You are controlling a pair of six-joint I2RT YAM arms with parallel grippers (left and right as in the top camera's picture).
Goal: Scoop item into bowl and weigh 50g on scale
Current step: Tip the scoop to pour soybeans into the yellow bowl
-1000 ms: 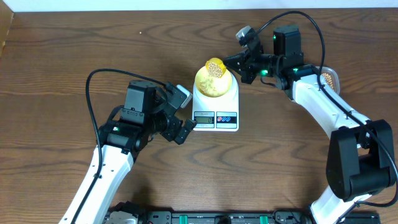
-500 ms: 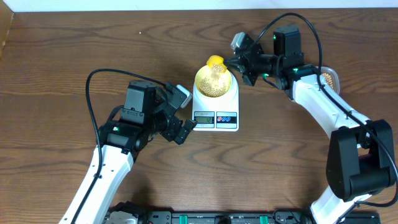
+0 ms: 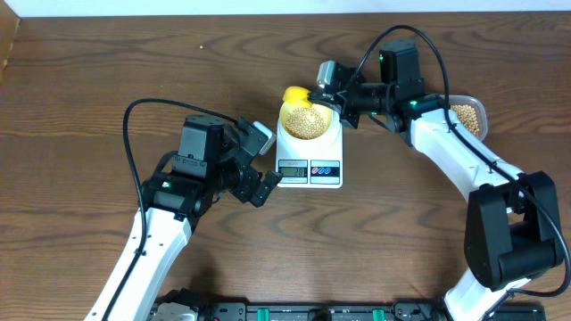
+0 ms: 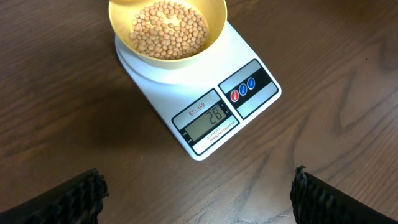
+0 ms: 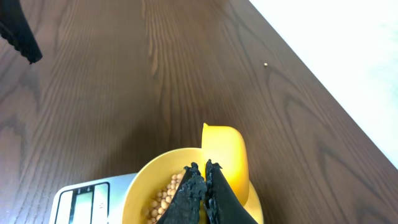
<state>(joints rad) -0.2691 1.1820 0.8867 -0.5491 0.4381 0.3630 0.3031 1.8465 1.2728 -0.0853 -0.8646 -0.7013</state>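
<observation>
Overhead view: the pale yellow-green bowl (image 3: 287, 132) sits on the white scale (image 3: 337, 147), holding tan beans (image 4: 168, 28). The display (image 4: 208, 117) reads 28. The right gripper (image 3: 332, 96), fingers pressed together on the yellow scoop (image 3: 295, 94), holds it at the bowl's 11 o'clock rim. The left gripper (image 3: 264, 164) hangs spread wide at the scale's 8 o'clock, touching nothing. A clear tub (image 3: 482, 105) of beans lies at the scale's 3 o'clock.

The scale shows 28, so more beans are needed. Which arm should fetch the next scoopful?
Right. The right tool is shut on the scoop, and the bean tub lies on its side. The left tool is open and empty, by the scale.
</observation>
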